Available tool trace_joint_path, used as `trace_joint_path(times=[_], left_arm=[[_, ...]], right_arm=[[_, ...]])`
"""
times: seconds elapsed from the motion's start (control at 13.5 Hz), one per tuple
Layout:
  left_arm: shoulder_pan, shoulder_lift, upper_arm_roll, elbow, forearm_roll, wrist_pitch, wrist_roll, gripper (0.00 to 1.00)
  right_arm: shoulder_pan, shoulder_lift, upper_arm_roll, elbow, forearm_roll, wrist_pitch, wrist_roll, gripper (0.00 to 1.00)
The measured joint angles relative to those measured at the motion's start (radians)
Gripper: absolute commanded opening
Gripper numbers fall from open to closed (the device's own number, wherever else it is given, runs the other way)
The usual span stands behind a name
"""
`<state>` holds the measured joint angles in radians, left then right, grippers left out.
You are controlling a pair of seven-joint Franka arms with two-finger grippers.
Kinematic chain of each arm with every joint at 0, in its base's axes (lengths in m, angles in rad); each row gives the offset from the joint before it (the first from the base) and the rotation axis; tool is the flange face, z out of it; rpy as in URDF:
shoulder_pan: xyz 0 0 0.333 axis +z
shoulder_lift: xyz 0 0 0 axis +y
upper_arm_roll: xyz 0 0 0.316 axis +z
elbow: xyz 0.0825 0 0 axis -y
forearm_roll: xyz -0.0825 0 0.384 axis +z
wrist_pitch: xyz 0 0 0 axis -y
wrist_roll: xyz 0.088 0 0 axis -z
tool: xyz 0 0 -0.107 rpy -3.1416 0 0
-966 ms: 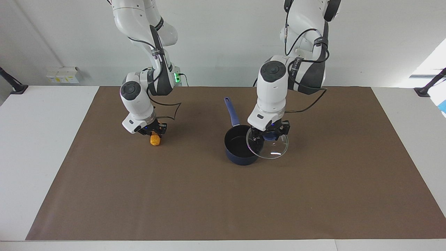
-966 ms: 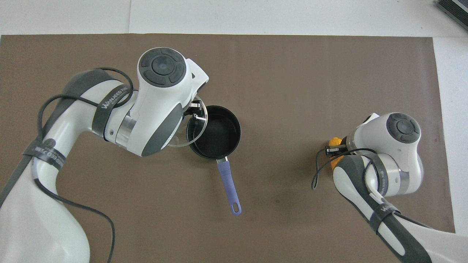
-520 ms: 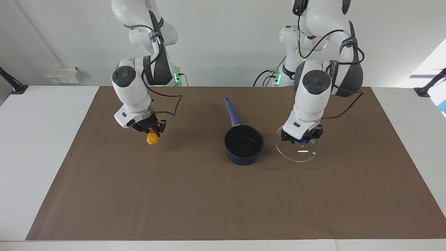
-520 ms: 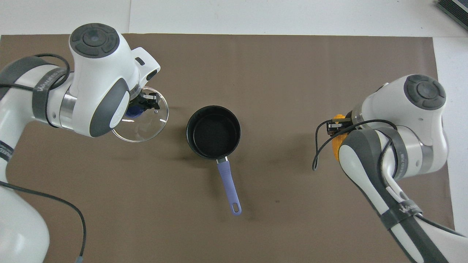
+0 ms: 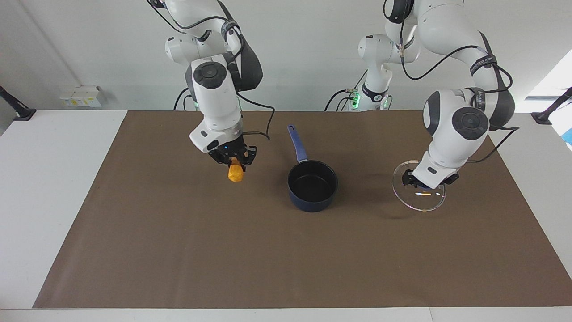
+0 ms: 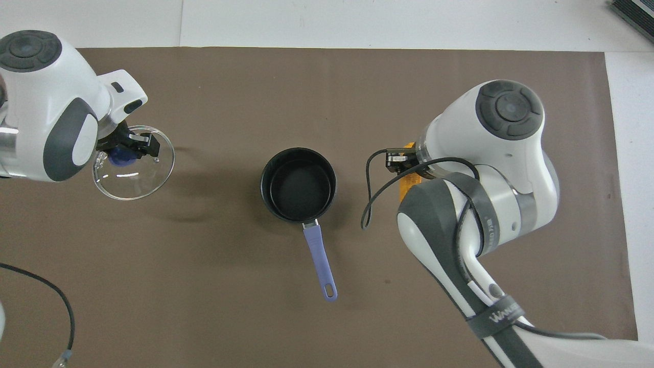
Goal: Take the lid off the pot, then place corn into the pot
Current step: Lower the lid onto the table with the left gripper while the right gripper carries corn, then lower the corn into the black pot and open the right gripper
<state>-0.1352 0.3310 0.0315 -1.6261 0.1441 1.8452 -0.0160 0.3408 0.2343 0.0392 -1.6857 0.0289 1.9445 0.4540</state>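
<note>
Now your pot is sitting uncovered on the brown mat. Your right gripper is clamping the corn in the air beside the pot, while your left gripper is gripping the lid by its knob, clear of the pot toward the left arm's end.

I see a navy pot with black inside and lighter blue handle, an orange-yellow corn, a clear lid with blue knob, a brown mat on the white surface.
</note>
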Motion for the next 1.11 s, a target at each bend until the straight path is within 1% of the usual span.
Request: trace_joint_path(times=[0.22,0.45,0.52,0.67,0.89,0.97,1.04,1.11], left_arm=[[0.082,-0.056,0.001,-0.143,0.001,0.132,0.088,0.00],[0.124,-0.100,0.002,-0.257,0.004,0.220,0.122,0.00],[0.134,-0.111,0.002,-0.287,0.007,0.245,0.126,0.00],[0.148,-0.127,0.002,-0.334,0.009,0.283,0.142,0.00],[0.155,-0.134,0.002,-0.408,0.011,0.372,0.148,0.00],[0.159,-0.134,0.002,-0.434,0.011,0.404,0.148,0.00],[0.167,-0.135,0.002,-0.456,0.011,0.434,0.148,0.11],[0.173,-0.135,0.002,-0.469,0.011,0.450,0.149,0.64]], right_arm=[[0.102,0.126,0.002,0.174,0.004,-0.033,0.176,0.00],[0.187,0.264,0.003,0.322,0.004,-0.027,0.314,0.00],[0.210,0.303,0.003,0.350,0.004,-0.011,0.346,0.00],[0.243,0.356,0.003,0.375,0.004,0.012,0.372,0.00],[0.252,0.377,0.002,0.378,0.005,0.029,0.377,0.01],[0.249,0.377,0.002,0.378,0.005,0.037,0.377,0.04],[0.247,0.378,0.002,0.378,0.005,0.038,0.377,0.08],[0.247,0.382,0.002,0.376,0.005,0.040,0.377,0.12]])
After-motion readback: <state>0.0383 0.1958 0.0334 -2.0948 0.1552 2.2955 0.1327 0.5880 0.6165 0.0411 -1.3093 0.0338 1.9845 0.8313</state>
